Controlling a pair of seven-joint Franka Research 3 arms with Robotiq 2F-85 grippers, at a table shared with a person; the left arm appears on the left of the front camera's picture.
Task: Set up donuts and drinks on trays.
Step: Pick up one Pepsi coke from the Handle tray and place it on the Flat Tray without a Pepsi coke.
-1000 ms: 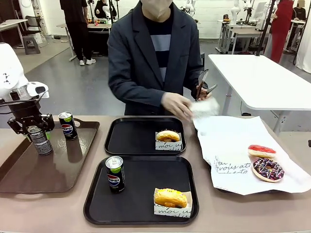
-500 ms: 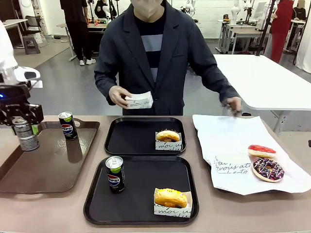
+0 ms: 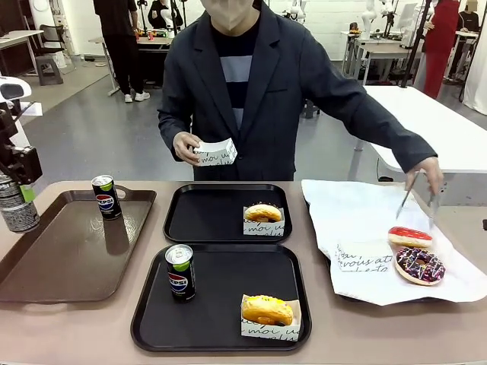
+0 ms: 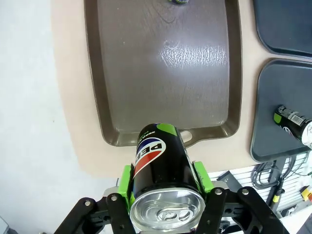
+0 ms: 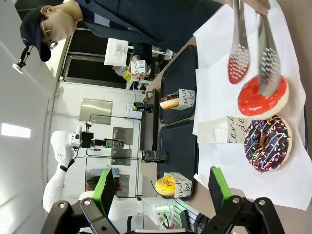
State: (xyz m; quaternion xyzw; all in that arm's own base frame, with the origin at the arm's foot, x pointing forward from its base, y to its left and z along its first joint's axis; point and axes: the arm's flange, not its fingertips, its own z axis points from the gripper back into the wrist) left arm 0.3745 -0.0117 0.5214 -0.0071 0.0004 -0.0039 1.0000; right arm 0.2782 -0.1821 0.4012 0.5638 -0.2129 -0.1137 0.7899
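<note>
My left gripper hangs at the far left edge, past the brown tray's left rim, shut on a Pepsi can; its green pads clamp that can in the wrist view. The near black tray carries a Pepsi can and a yellow donut in a paper sleeve. A sleeved donut sits on the far black tray. My right gripper is open and holds nothing.
A person across the table holds an empty paper sleeve in one hand and tongs over a red donut. A sprinkled donut lies beside it on white paper. Another Pepsi can stands on the brown tray.
My left gripper has lifted its can off the brown tray and carried it left. The person's hand with the tongs swung right, down to the red donut.
</note>
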